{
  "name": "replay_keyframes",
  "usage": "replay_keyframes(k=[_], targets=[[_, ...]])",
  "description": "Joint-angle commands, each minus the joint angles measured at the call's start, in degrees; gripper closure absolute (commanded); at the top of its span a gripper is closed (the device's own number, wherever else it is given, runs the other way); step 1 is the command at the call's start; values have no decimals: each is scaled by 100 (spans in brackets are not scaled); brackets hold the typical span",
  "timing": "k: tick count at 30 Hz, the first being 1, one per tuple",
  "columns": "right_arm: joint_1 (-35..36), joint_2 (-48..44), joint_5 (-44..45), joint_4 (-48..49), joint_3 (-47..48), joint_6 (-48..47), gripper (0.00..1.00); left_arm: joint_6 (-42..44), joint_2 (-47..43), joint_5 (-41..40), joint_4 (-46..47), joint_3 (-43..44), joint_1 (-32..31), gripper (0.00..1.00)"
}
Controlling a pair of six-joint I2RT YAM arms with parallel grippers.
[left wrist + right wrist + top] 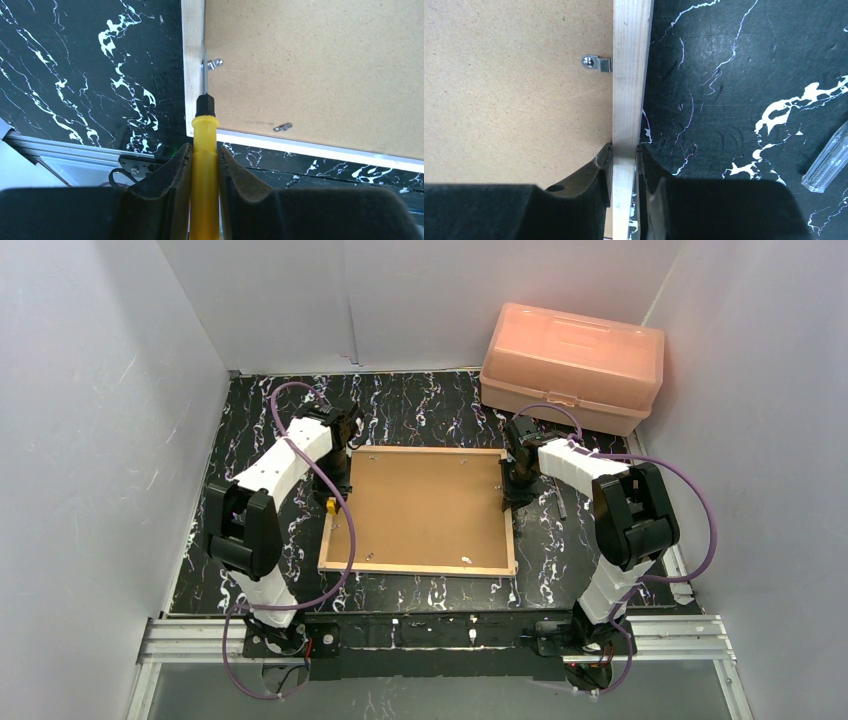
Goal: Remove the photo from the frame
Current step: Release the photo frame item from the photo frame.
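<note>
The frame (420, 569) lies face down on the black marble table, its plain brown backing board (425, 505) facing up. The photo is hidden under the board. My left gripper (340, 485) is shut on a yellow screwdriver (205, 130). The screwdriver's blade tip rests at a metal clip (214, 63) beside the frame's left wooden edge (193, 50). My right gripper (510, 495) is shut on the frame's right wooden edge (630, 75), one finger on the board side and one on the table side. A clip (596, 63) sits just ahead of it.
A pink plastic box (572, 365) stands at the back right, close behind the right arm. A clear plastic piece (826, 167) lies on the table right of the frame. Another clip (283, 127) sits near the frame's near edge. White walls enclose the table.
</note>
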Motion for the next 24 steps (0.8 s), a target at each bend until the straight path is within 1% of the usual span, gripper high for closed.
replay_keyframes(k=[1, 8, 16, 21, 24], targets=[[-30, 55, 175, -31, 203, -58, 92, 100, 18, -197, -34, 27, 49, 100], [-31, 59, 173, -33, 170, -63, 92, 76, 24, -86, 30, -222, 55, 100], [-28, 65, 184, -17, 167, -66, 92, -5, -42, 106, -189, -368, 56, 100], [-28, 82, 182, -22, 176, -61, 92, -21, -103, 456, -287, -338, 56, 100], [-28, 87, 181, -20, 192, -55, 92, -5, 27, 712, -427, -304, 51, 100]])
